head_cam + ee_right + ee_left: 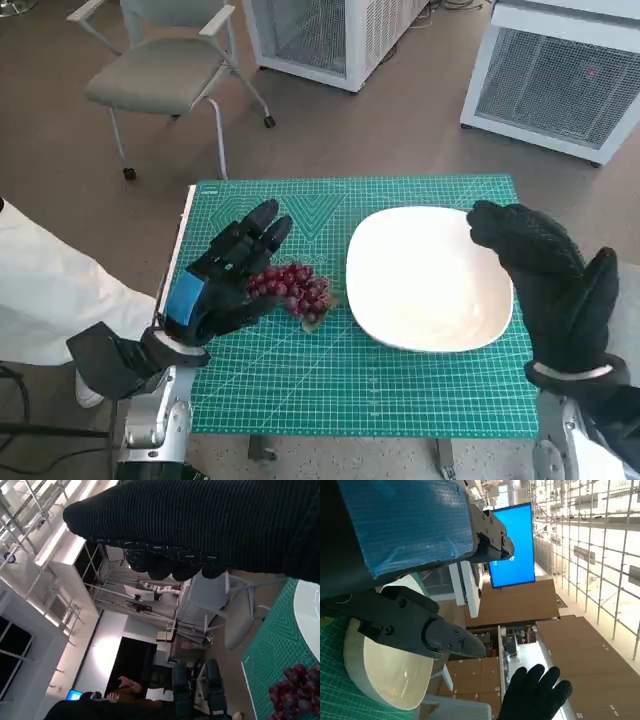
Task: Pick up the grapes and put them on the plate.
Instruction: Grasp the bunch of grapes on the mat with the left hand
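While the left hand (228,277) hovers spread above and beside the grapes (293,287), not touching them, it should curl under the bunch before lifting toward the plate (428,277); right hand (555,287) spread, empty.

No words or numbers we can read

We see thin lines and tiny marks printed on the green mat (400,390), but they are too small for us to read. The blue screen (512,545) in the left wrist view shows us small light marks, too small to read. We find no label or brand on the white plate (430,280), on the blue tape, or on the white machines (560,70) on the floor
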Robot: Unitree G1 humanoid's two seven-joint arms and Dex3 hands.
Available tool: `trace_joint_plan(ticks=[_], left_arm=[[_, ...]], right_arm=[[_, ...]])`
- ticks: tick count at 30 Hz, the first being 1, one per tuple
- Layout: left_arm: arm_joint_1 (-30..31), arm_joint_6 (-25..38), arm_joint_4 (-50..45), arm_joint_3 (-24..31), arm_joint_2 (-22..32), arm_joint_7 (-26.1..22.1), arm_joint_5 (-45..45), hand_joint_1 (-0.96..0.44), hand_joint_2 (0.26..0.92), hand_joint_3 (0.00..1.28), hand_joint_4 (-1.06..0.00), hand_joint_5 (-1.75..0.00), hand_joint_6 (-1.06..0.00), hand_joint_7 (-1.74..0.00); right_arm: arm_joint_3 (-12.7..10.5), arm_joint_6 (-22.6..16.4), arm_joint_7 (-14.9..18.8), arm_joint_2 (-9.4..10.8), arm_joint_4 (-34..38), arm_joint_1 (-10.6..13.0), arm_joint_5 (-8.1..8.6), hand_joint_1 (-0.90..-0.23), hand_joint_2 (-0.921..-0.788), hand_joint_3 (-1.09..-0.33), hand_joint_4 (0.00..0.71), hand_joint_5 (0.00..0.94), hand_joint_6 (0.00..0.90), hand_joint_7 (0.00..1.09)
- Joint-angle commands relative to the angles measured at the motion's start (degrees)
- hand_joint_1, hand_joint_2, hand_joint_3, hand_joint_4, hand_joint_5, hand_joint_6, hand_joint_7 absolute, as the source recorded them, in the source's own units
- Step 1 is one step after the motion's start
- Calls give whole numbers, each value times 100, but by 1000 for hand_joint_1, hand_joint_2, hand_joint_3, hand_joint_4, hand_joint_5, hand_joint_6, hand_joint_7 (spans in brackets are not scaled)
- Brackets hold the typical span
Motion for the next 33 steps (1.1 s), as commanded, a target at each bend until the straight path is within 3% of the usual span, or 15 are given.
trace_joint_plan(ticks=[1, 14, 17, 20, 25, 33], left_arm=[[18, -8, 3, -21, 27, 5, 36, -463, 906, 0, -265, 0, -387, 0], [-32, -99, 25, -46, 110, 56, 201, -464, 906, 0, -267, 0, -386, 0], [-29, -520, 20, -215, 415, 375, 1091, -469, 908, 1, -242, 0, -360, 0], [32, -673, -344, -483, 1020, 897, 2639, -489, 898, 2, -152, 0, -283, 0], [199, 332, -1497, -827, 1512, 1209, 4429, -459, 831, 2, -40, 0, -179, 0], [198, 2115, -2612, -1356, 1398, 657, 5880, -293, 730, 1, -2, 0, -194, -18]], right_arm=[[5, 66, -10, 16, 33, 80, 14, -493, -921, -569, 386, 564, 197, 929], [-3, 61, 17, -18, 39, 73, 15, -493, -921, -567, 385, 567, 184, 923], [-7, 70, 4, -19, 24, 80, 12, -493, -921, -567, 385, 568, 183, 923], [-11, 62, -3, -19, 24, 83, 4, -495, -921, -567, 385, 569, 183, 923], [-17, 53, -9, -22, 21, 86, -5, -497, -921, -565, 385, 569, 184, 923], [-15, 32, -24, -19, 9, 100, -25, -497, -921, -564, 386, 569, 185, 922]])
